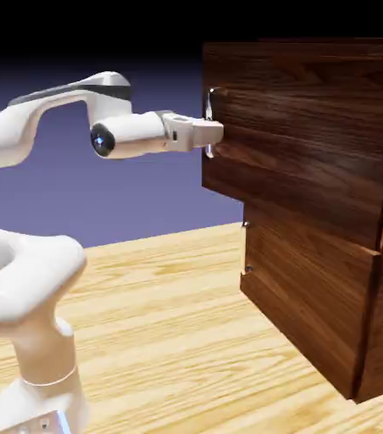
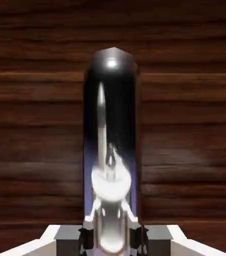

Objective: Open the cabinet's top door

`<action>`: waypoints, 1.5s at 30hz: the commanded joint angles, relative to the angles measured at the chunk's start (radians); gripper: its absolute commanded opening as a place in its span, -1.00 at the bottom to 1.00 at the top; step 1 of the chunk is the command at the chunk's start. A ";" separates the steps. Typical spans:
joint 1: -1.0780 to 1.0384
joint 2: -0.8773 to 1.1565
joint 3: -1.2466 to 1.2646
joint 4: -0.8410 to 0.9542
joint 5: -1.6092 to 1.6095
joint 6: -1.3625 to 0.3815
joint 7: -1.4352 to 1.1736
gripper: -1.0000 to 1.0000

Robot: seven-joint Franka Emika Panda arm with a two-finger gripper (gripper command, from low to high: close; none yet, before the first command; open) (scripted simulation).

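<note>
The cabinet stands at the desk's right edge; the top door hangs slightly ajar; the gripper, held level, is clamped on its silver handle at the door's left edge.

No legible txt or labels anywhere.

I'm seeing crisp, evenly lit renders; glare is glinting off the handle, wood dim, backdrop darkening toward the top.
</note>
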 commanded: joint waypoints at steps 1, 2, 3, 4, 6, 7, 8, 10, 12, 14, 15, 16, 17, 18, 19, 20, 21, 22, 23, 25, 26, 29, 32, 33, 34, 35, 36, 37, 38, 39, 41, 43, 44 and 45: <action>0.036 -0.013 -0.036 -0.034 -0.026 -0.024 -0.002 -1.00; 0.070 -0.027 -0.072 -0.067 -0.053 -0.048 -0.003 -1.00; 0.102 -0.042 -0.108 -0.098 -0.082 -0.071 -0.003 -1.00; 0.131 -0.058 -0.145 -0.127 -0.113 -0.094 -0.001 -1.00; 0.183 -0.090 -0.217 -0.179 -0.178 -0.137 0.004 -1.00; 0.205 -0.107 -0.253 -0.203 -0.213 -0.158 0.008 -1.00; 0.226 -0.124 -0.290 -0.225 -0.248 -0.178 0.012 -1.00; 0.259 -0.158 -0.362 -0.264 -0.320 -0.219 0.022 -1.00; 0.284 -0.192 -0.435 -0.298 -0.394 -0.260 0.033 -1.00; 0.301 -0.223 -0.507 -0.326 -0.469 -0.300 0.044 -1.00; 0.306 -0.237 -0.543 -0.337 -0.507 -0.321 0.049 -1.00; 0.310 -0.251 -0.580 -0.348 -0.544 -0.342 0.054 -1.00; 0.313 -0.264 -0.616 -0.357 -0.581 -0.362 0.058 -1.00; 0.314 -0.275 -0.652 -0.365 -0.617 -0.383 0.063 -1.00; 0.314 -0.285 -0.688 -0.372 -0.653 -0.404 0.066 -1.00; 0.313 -0.295 -0.725 -0.377 -0.689 -0.425 0.070 -1.00; 0.311 -0.302 -0.761 -0.381 -0.725 -0.447 0.072 -1.00; 0.309 -0.309 -0.797 -0.385 -0.760 -0.468 0.075 -1.00; 0.306 -0.314 -0.833 -0.387 -0.794 -0.490 0.076 -1.00; 0.298 -0.320 -0.906 -0.388 -0.863 -0.533 0.078 -1.00; 0.294 -0.321 -0.942 -0.386 -0.896 -0.555 0.078 -1.00; 0.283 -0.314 -1.051 -0.376 -0.996 -0.623 0.076 -1.00; 0.276 -0.295 -1.160 -0.355 -1.093 -0.694 0.068 -1.00; 0.276 -0.286 -1.196 -0.346 -1.125 -0.718 0.065 -1.00; 0.277 -0.275 -1.232 -0.335 -1.157 -0.743 0.061 -1.00; 0.278 -0.263 -1.268 -0.322 -1.189 -0.768 0.057 -1.00; 0.282 -0.249 -1.305 -0.308 -1.220 -0.793 0.052 -1.00; 0.287 -0.235 -1.341 -0.293 -1.252 -0.819 0.047 -1.00; 0.294 -0.219 -1.377 -0.275 -1.283 -0.845 0.042 -1.00; 0.303 -0.202 -1.413 -0.256 -1.314 -0.872 0.037 -1.00; 0.329 -0.165 -1.486 -0.212 -1.375 -0.928 0.026 -1.00; 0.365 -0.126 -1.558 -0.159 -1.434 -0.986 0.015 -1.00; 0.387 -0.107 -1.595 -0.129 -1.463 -1.017 0.010 -1.00; 0.412 -0.087 -1.631 -0.097 -1.491 -1.048 0.005 -1.00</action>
